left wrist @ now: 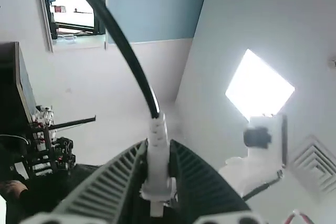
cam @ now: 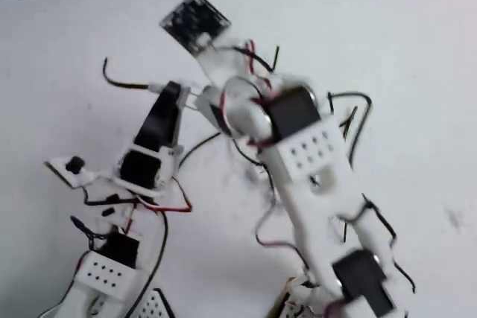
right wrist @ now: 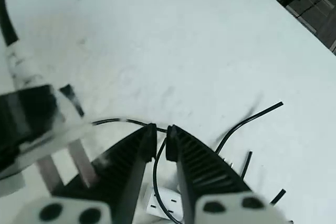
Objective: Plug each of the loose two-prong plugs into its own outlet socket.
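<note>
Where the left gripper is seen from its wrist camera, both fingers are clamped on a white plug, its black cord rising clear. At the right gripper, the fingers stand almost together, empty, with a thin black wire beyond them just above a white slotted block. Farther off, loose wire ends lie on the table.

Plug prongs sticking out past left end effector's fingers; white slotted block half behind right end effector.
</note>
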Controlling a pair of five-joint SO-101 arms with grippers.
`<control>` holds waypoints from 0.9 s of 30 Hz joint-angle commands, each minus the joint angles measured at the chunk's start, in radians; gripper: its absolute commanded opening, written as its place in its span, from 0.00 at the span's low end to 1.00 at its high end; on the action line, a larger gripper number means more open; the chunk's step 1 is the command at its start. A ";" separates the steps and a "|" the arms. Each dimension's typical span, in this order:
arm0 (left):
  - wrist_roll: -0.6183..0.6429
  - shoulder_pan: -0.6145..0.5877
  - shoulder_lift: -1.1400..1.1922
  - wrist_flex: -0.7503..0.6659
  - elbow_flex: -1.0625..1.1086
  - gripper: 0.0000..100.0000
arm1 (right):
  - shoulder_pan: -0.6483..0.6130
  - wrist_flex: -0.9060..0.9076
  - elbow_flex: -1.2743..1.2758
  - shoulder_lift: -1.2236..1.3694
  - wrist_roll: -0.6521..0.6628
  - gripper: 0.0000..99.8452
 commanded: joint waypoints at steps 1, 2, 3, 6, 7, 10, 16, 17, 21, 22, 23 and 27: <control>0.009 0.025 -0.015 0.003 0.002 0.02 | -0.002 0.044 -0.230 0.099 -0.041 0.04; 0.009 0.028 -0.015 0.003 0.002 0.02 | -0.001 0.044 -0.267 0.122 -0.048 0.04; 0.009 0.028 -0.015 0.003 0.002 0.02 | -0.001 0.045 -0.304 0.140 -0.046 0.04; 0.009 0.028 -0.015 0.003 0.002 0.02 | -0.002 0.051 -0.394 0.194 -0.046 0.04; 0.009 0.028 -0.015 0.003 0.002 0.02 | -0.002 0.051 -0.417 0.208 -0.046 0.04; 0.009 0.028 -0.015 0.003 0.002 0.02 | -0.001 0.051 -0.460 0.234 -0.046 0.04; 0.009 0.024 -0.015 0.003 0.002 0.02 | 0.002 0.061 -0.489 0.243 -0.018 0.04; 0.009 0.022 -0.015 0.003 0.002 0.02 | 0.004 0.082 -0.496 0.242 0.009 0.04; 0.009 0.021 -0.015 0.002 0.002 0.02 | 0.065 0.223 -0.555 0.225 0.084 0.04; 0.009 0.021 -0.015 0.002 0.002 0.02 | 0.091 0.246 -0.563 0.217 0.097 0.04; 0.009 0.021 -0.015 0.000 0.002 0.02 | 0.119 0.249 -0.562 0.203 0.101 0.04; 0.008 0.021 -0.015 -0.003 0.002 0.02 | 0.200 0.248 -0.462 0.130 0.146 0.04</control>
